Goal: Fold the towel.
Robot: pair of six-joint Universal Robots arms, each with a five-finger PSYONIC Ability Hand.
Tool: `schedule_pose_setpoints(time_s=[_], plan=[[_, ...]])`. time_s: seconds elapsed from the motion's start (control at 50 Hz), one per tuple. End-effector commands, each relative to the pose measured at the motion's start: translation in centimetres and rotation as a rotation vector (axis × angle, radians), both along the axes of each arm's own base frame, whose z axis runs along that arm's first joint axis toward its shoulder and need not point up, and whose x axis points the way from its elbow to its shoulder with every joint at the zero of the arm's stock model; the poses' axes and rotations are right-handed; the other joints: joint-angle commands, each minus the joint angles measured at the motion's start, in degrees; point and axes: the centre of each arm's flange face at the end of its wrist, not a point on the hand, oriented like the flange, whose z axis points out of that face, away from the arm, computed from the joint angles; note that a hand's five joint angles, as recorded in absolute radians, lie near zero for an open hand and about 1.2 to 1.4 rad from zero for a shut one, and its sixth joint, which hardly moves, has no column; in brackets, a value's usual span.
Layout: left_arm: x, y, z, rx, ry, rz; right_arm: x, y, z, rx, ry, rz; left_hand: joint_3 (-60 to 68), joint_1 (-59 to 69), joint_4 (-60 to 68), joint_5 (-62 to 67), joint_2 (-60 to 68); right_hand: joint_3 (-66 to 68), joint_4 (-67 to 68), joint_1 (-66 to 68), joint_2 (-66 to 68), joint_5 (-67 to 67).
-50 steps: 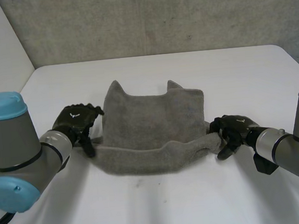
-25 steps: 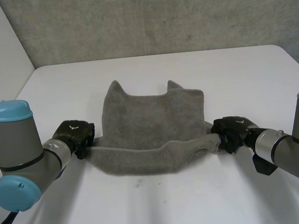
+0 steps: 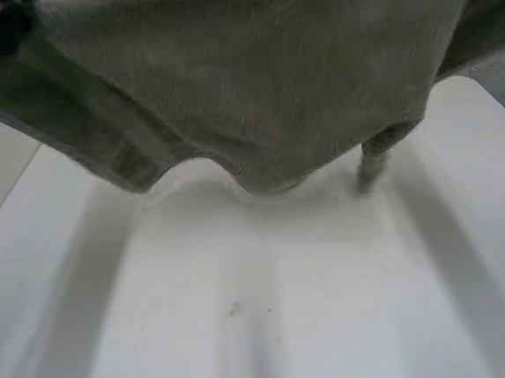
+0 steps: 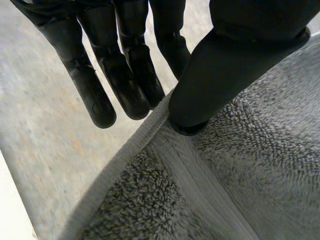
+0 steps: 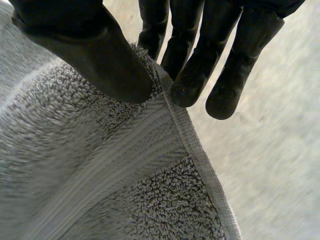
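The grey towel hangs spread wide, high above the white table, its wavy lower edge and one dangling corner off the surface. In the left wrist view my left hand pinches the towel at its hemmed edge, thumb on the near face and fingers behind it. My right hand grips the towel the same way at the opposite edge, thumb pressed on top and fingers behind the hem.
A small dark speck marks the table below the towel. The table's right edge meets the grey wall; a white wall stands at the left.
Both hands shut on the towel's two ends, then lifted it off the table, so it hangs spread between them close in front of the head camera.
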Motion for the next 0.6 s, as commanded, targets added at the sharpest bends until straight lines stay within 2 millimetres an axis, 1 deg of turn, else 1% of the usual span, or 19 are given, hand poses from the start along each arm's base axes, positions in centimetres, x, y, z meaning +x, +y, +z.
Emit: schedule_pose_setpoints(time_s=[0.02, 0.06, 0.1, 0.14, 0.16, 0.2, 0.26, 0.34, 0.36, 0.38, 0.42, 0.44, 0.48, 0.5, 0.52, 0.54, 0.56, 0.58, 0.6], plan=[[0.0, -0.3, -1.5, 0.082, -0.018, -0.002, -1.2, 0.0, 2.2, -0.001, 0.137, -0.012, 10.29, 11.6, 10.28, 11.22, 10.25, 3.43, 3.2, 3.29, 4.26, 2.88], [-0.1, -1.0, -2.6, 0.125, -0.031, 0.001, -1.1, -0.9, 1.3, 0.036, 0.176, -0.01, 10.29, 11.6, 10.28, 11.22, 10.25, 3.43, 3.2, 3.29, 4.26, 2.88], [-0.7, -2.8, -5.2, 0.216, -0.061, 0.0, -1.0, -1.9, 0.2, 0.087, 0.217, -0.006, 10.29, 11.6, 10.28, 11.22, 10.25, 3.43, 3.2, 3.29, 4.26, 2.88], [-1.1, -3.7, -6.4, 0.253, -0.075, -0.004, -0.5, -3.2, -2.2, 0.198, 0.311, 0.013, 10.29, 11.6, 10.28, 11.22, 10.25, 3.43, 3.2, 3.29, 4.26, 2.88], [-1.1, -3.7, -6.4, 0.254, -0.075, -0.004, -0.5, -3.2, -2.2, 0.199, 0.311, 0.013, 10.29, 11.6, 10.28, 11.22, 10.25, 3.43, 3.2, 3.29, 4.26, 2.88], [-1.8, -5.7, -8.9, 0.329, -0.099, -0.007, 1.3, -4.1, -5.2, 0.294, 0.438, 0.066, 10.29, 11.6, 10.28, 11.22, 10.25, 3.43, 3.2, 3.29, 4.26, 2.88], [-2.8, -8.1, -11.2, 0.388, -0.117, -0.014, 3.2, -5.1, -7.8, 0.343, 0.57, 0.083, 10.29, 11.6, 10.28, 11.22, 10.25, 3.43, 3.2, 3.29, 4.26, 2.88], [-4.1, -10.6, -12.9, 0.426, -0.132, -0.026, 5.2, -7.0, -9.0, 0.297, 0.621, 0.038, 10.29, 11.6, 10.28, 11.22, 10.25, 3.43, 3.2, 3.29, 4.26, 2.88], [-4.7, -12.0, -12.7, 0.413, -0.123, -0.027, 6.1, -8.4, -8.7, 0.223, 0.599, 0.003, 10.29, 11.6, 10.28, 11.22, 10.25, 3.43, 3.2, 3.29, 4.26, 2.88], [-4.7, -12.0, -12.7, 0.413, -0.123, -0.027, 6.1, -8.4, -8.7, 0.222, 0.599, 0.002, 10.29, 11.6, 10.28, 11.22, 10.25, 3.43, 3.2, 3.29, 4.26, 2.88], [-5.5, -14.7, -10.8, 0.338, -0.083, -0.02, 7.5, -11.9, -6.6, -0.002, 0.475, -0.076, 10.29, 11.6, 10.28, 11.22, 10.25, 3.43, 3.2, 3.29, 4.26, 2.88], [-5.5, -14.7, -10.8, 0.337, -0.082, -0.02, 7.5, -11.9, -6.6, -0.004, 0.474, -0.076, 10.29, 11.6, 10.28, 11.22, 10.25, 3.43, 3.2, 3.29, 4.26, 2.88], [-6.0, -16.3, -7.0, 0.215, 0.015, -0.025, 8.2, -13.9, -2.9, -0.243, 0.289, -0.12, 10.29, 11.6, 10.28, 11.22, 10.25, 3.43, 3.2, 3.29, 4.26, 2.88], [-6.0, -16.3, -7.0, 0.214, 0.016, -0.025, 8.2, -13.9, -2.8, -0.244, 0.288, -0.12, 10.29, 11.6, 10.28, 11.22, 10.25, 3.43, 3.2, 3.29, 4.26, 2.88], [-5.9, -16.6, -4.6, 0.15, 0.096, -0.026, 8.4, -14.4, -1.1, -0.351, 0.204, -0.131, 10.29, 11.6, 10.28, 11.22, 10.25, 3.43, 3.2, 3.29, 4.26, 2.88], [-5.6, -16.6, -2.4, 0.091, 0.178, -0.024, 8.4, -14.4, -1.1, -0.352, 0.203, -0.131, 10.29, 11.6, 10.28, 11.22, 10.25, 3.43, 3.2, 3.29, 4.26, 2.88], [-5.6, -16.6, -2.4, 0.091, 0.179, -0.024, 8.3, -14.6, 0.4, -0.436, 0.132, -0.141, 10.29, 11.6, 10.28, 11.22, 10.25, 3.43, 3.2, 3.29, 4.26, 2.88], [-5.2, -16.6, -0.7, 0.039, 0.251, -0.016, 8.2, -14.6, 1.6, -0.508, 0.083, -0.146, 10.29, 11.6, 10.28, 11.22, 10.25, 3.43, 3.2, 3.29, 4.26, 2.88], [-5.2, -16.6, -0.7, 0.038, 0.252, -0.016, 8.2, -14.6, 1.6, -0.508, 0.082, -0.146, 10.29, 11.6, 10.28, 11.22, 10.25, 3.43, 3.2, 3.29, 4.26, 2.88]])
